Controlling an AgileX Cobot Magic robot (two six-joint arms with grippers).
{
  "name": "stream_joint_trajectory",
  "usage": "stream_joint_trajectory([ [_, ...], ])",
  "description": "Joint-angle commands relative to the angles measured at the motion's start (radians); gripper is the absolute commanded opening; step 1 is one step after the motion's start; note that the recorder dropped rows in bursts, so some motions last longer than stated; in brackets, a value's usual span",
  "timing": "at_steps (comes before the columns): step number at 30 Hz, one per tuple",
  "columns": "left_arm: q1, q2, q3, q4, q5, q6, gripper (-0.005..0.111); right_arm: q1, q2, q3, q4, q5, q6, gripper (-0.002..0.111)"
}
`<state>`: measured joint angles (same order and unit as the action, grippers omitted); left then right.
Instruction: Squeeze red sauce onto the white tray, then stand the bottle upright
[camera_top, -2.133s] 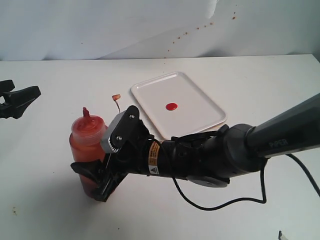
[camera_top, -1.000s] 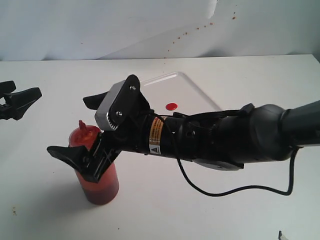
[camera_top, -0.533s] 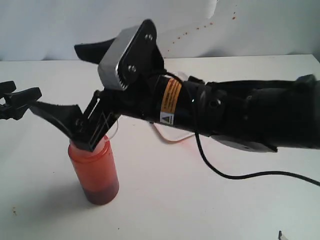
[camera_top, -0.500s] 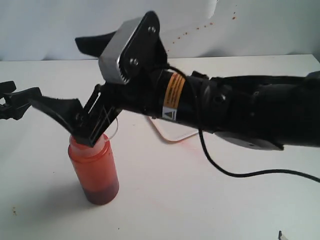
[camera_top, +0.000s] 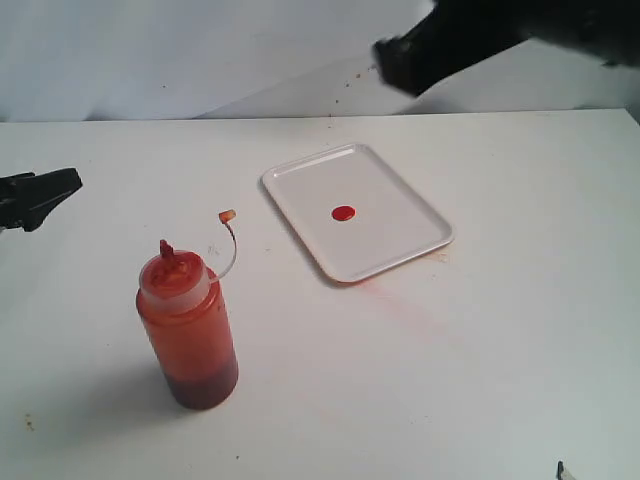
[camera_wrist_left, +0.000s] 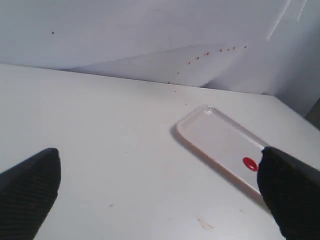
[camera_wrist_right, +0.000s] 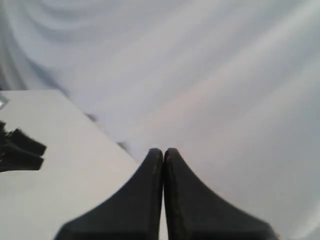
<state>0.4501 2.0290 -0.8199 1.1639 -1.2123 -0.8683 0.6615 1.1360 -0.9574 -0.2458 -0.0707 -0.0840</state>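
1. Standing upright on the white worktop (camera_top: 500, 350) in the lower left of the exterior frame, the bottle (camera_top: 187, 335) is a translucent plastic cylinder. It is tinted orange-red, darker at its base, and has a pointed nozzle. Its thin tethered cap (camera_top: 227, 215) arcs up just right of the nozzle.
2. The white tray (camera_top: 395, 238) lies flat near the frame's middle, up and right of the bottle and well apart from it. It is a smooth rectangle with rounded corners and a low raised rim.
3. The red sauce (camera_top: 343, 213) is one small, round, glossy dot at about the tray's centre.
4. The left end effector (camera_wrist_left: 159, 162) has its dark ridged fingers (camera_wrist_left: 30, 192) spread wide with nothing between them. The tray and its dot show beyond the gap. In the exterior frame it sits at the left edge, well apart from the bottle.
5. The right end effector (camera_wrist_right: 163, 154) has its smooth, tapered black fingers pressed together tip to tip, holding nothing. Its arm (camera_top: 450, 40) is a dark blur at the upper right of the exterior frame, beyond the tray and far from the bottle.
6. A faint pinkish smear (camera_top: 395, 298) marks the worktop beside the tray's lower edge, and small reddish specks (camera_top: 345, 85) dot the pale backdrop (camera_top: 150, 50).
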Motion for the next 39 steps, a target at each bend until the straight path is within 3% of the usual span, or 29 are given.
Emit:
stream_joint_trajectory([
  [1, -0.001, -0.075, 0.001, 0.078, -0.009, -0.101, 0.104, -0.169, -0.102, 0.074, 0.086, 0.024, 0.001, 0.0],
  [5, -0.001, -0.204, 0.001, 0.188, -0.009, -0.098, 0.104, -0.358, -0.148, 0.215, 0.194, -0.08, 0.014, 0.0],
  [11, -0.003, -0.441, 0.016, 0.223, -0.009, -0.326, 0.104, -0.524, -0.151, 0.527, 0.518, -0.392, 0.01, 0.0],
  [16, -0.073, -0.665, 0.075, 0.22, -0.009, -0.335, 0.104, -0.531, -0.151, 0.694, 0.519, -0.626, 0.002, 0.0],
  [19, -0.151, -0.835, 0.094, 0.216, -0.009, -0.337, 0.104, -0.531, -0.151, 0.704, 0.521, -0.665, 0.002, 0.0],
  [22, -0.217, -1.027, 0.094, 0.216, -0.009, -0.468, 0.104, -0.531, -0.151, 0.704, 0.521, -0.663, 0.002, 0.0],
  [25, -0.233, -1.191, 0.094, 0.261, -0.009, -0.584, 0.104, -0.531, -0.151, 0.704, 0.521, -0.663, 0.002, 0.0],
  [29, -0.233, -1.356, 0.094, 0.267, -0.009, -0.588, 0.104, -0.531, -0.151, 0.704, 0.521, -0.663, 0.006, 0.0],
  [39, -0.233, -1.492, 0.094, 0.267, -0.009, -0.588, 0.104, -0.531, -0.151, 0.704, 0.521, -0.663, 0.006, 0.0],
])
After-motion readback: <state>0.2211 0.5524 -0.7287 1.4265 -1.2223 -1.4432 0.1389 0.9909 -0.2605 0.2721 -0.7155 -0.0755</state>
